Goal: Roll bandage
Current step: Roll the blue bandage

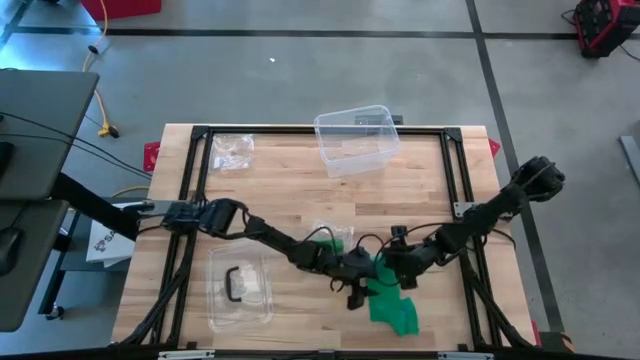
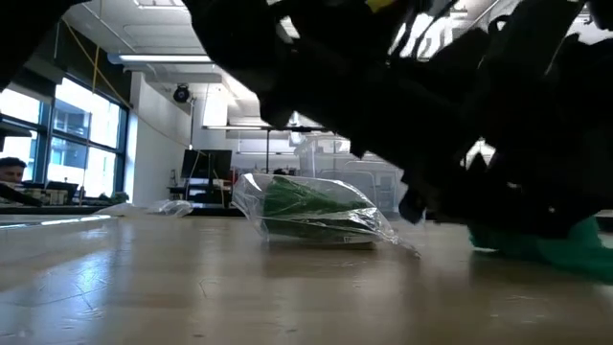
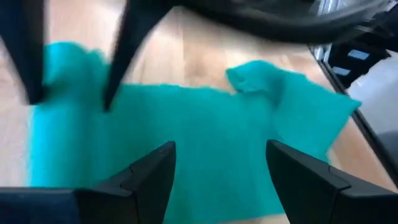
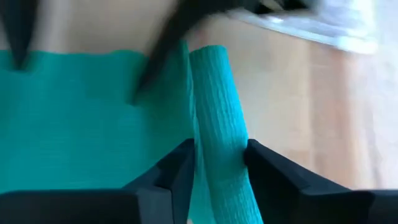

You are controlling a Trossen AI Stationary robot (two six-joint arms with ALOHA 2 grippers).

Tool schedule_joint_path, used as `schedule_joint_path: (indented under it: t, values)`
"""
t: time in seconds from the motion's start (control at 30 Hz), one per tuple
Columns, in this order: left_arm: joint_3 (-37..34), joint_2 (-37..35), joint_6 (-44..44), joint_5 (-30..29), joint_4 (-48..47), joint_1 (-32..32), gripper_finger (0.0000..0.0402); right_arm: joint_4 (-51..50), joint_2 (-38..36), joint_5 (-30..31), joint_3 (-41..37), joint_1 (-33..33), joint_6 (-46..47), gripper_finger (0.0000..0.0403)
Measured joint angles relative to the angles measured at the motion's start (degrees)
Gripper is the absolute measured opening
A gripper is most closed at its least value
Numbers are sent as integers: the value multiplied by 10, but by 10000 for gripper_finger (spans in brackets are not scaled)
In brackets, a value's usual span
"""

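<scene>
The green bandage was spread flat on the wooden table, toward five o'clock from the table's centre, with one edge turned up into a short rolled section. That rolled edge was seen between the fingers of the right gripper, which were set close against its two sides, partly closed on it; whether it was firmly pinched cannot be told. The left gripper was held low over the flat part of the cloth at about seven o'clock from the right one, fingers wide apart, nothing between them.

For the rolling to go well, it was judged that the roll should be kept square to the strip's long edges and turned evenly, while the loose cloth was pressed flat and kept taut by the left gripper; a squeeze too hard would likely flatten the roll, and an uneven pull would let it cone.

A clear plastic wrapper with something green inside lay just beyond the bandage at about eleven o'clock. A clear bin stood at twelve o'clock on the table, apparently empty. A clear lidded tray at eight o'clock held a dark loop-shaped item. A crumpled clear bag lay at ten o'clock, contents not discernible
</scene>
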Motion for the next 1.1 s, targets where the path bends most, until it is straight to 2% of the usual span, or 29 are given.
schedule_joint_path:
  t: [0.13,0.23,0.37,0.57,0.8,1.1]
  values:
    - [0,5,-3,43,2,-2,241,2,-16,-51,11,-7,-5,124]
    - [0,7,-8,56,-9,-9,241,7,-25,-61,13,-18,-1,122]
    - [0,7,-10,53,-20,-14,241,15,-16,-62,13,-33,-4,122]
    - [0,7,-21,41,-29,-14,241,51,11,-100,13,-42,-21,122]
    - [0,6,-27,38,-38,-19,241,61,4,-119,13,-41,-16,122]
    - [0,-65,-38,33,-190,-59,241,25,-3,-123,13,-41,20,122]
